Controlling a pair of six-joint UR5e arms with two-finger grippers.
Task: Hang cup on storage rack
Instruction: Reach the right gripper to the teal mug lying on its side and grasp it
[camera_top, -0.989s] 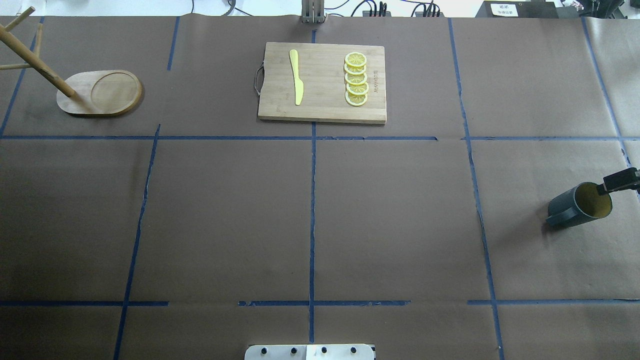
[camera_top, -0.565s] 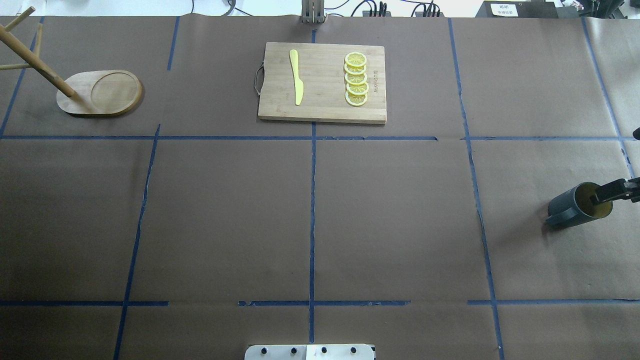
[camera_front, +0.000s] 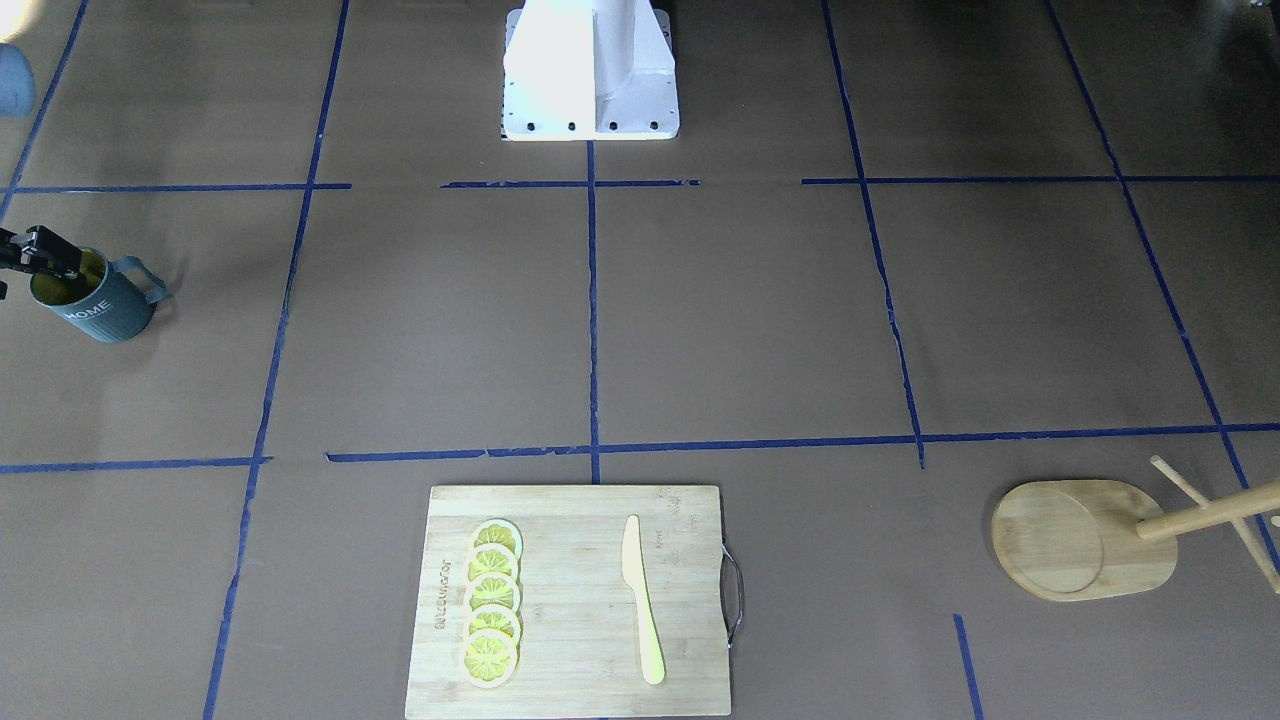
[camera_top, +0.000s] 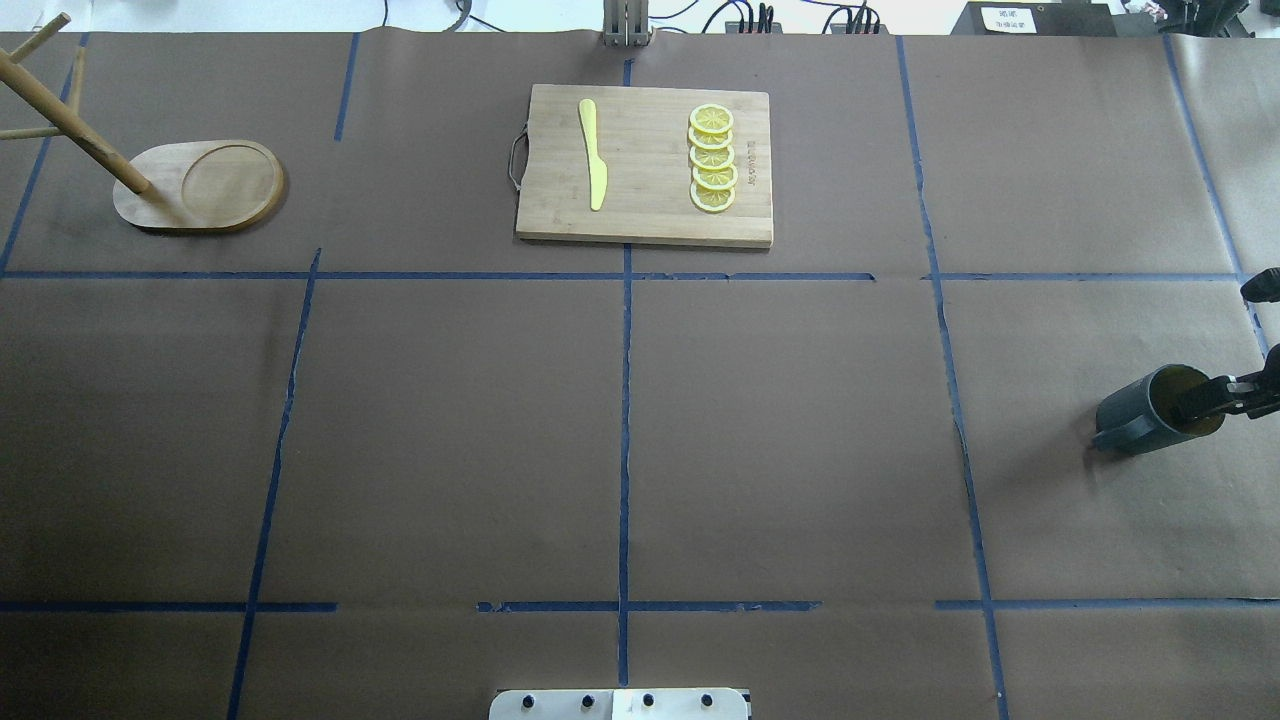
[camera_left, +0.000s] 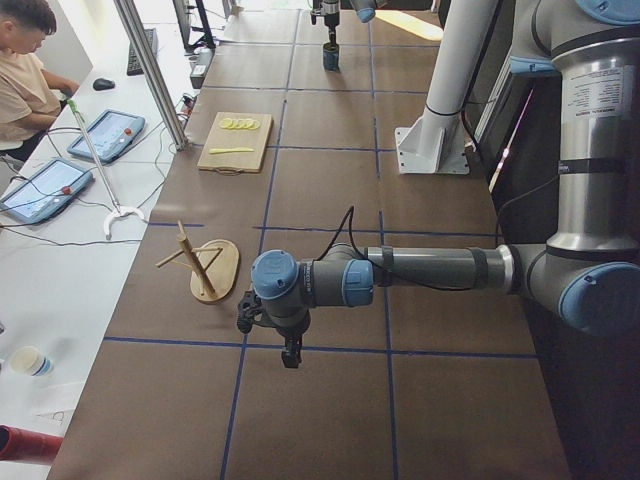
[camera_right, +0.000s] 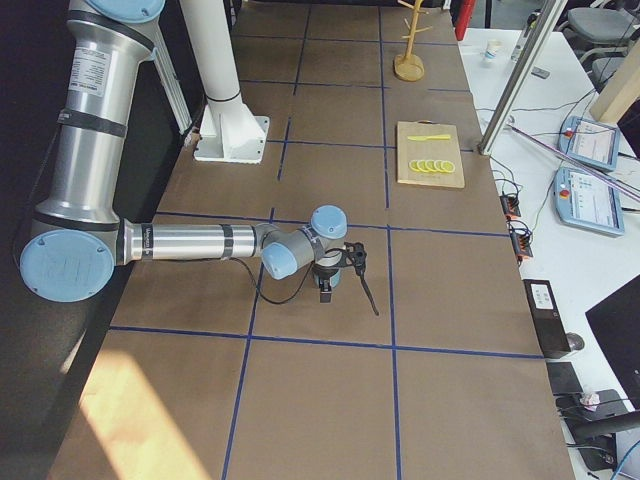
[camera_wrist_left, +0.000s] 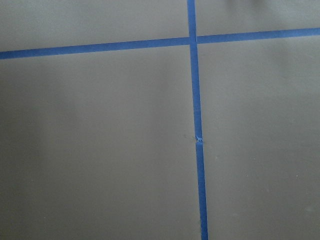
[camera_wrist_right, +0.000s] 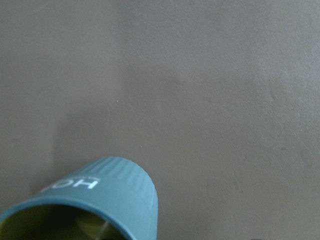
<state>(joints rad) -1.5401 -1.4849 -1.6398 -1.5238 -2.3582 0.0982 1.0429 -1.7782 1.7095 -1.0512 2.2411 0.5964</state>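
Overhead exterior: right end effector sits at the rim of the cup by the right edge of the desk; clamped or not, I cannot tell. It should pinch the wall firmly, leaving the handle free.

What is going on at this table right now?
The right gripper is at the cup, which stands at the right end of the table. One of its jaws reaches into the cup's mouth, but whether they have closed on the rim is unclear. The storage rack stands at the far left end with nothing hung on it. The left gripper hangs over bare table not far from the rack.
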